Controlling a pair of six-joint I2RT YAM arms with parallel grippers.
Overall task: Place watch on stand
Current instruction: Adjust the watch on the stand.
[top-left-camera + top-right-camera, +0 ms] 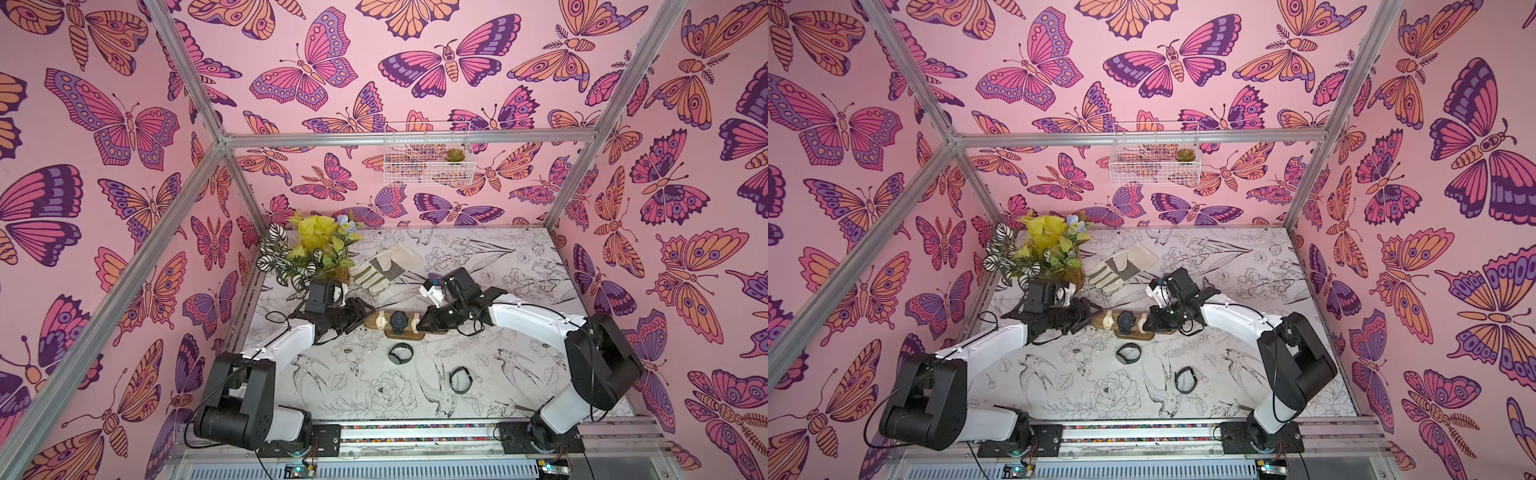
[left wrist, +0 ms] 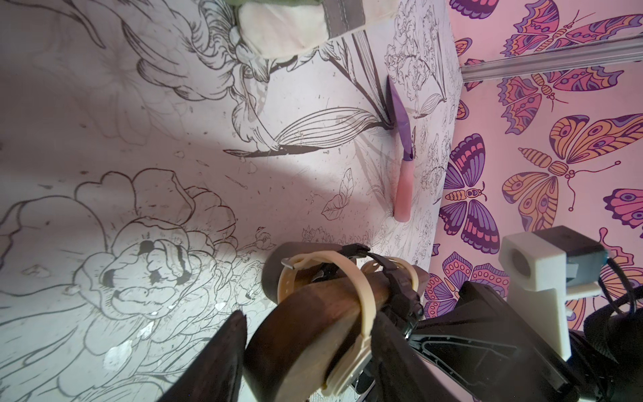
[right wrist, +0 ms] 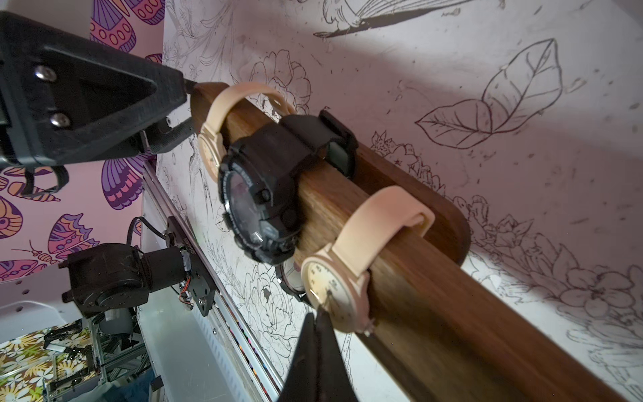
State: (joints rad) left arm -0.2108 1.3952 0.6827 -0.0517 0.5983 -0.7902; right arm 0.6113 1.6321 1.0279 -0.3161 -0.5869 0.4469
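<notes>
Clasping stand (image 2: pixel 299 306), left gripper (image 2: pixel 309 334).

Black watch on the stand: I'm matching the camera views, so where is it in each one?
Both top views: black watch midway along the wooden stand.
Left wrist: lower right of the picture, mostly its strap around the bar.
Right wrist: centre, face showing.
Shared landmark: the wooden stand, in all four.
</notes>
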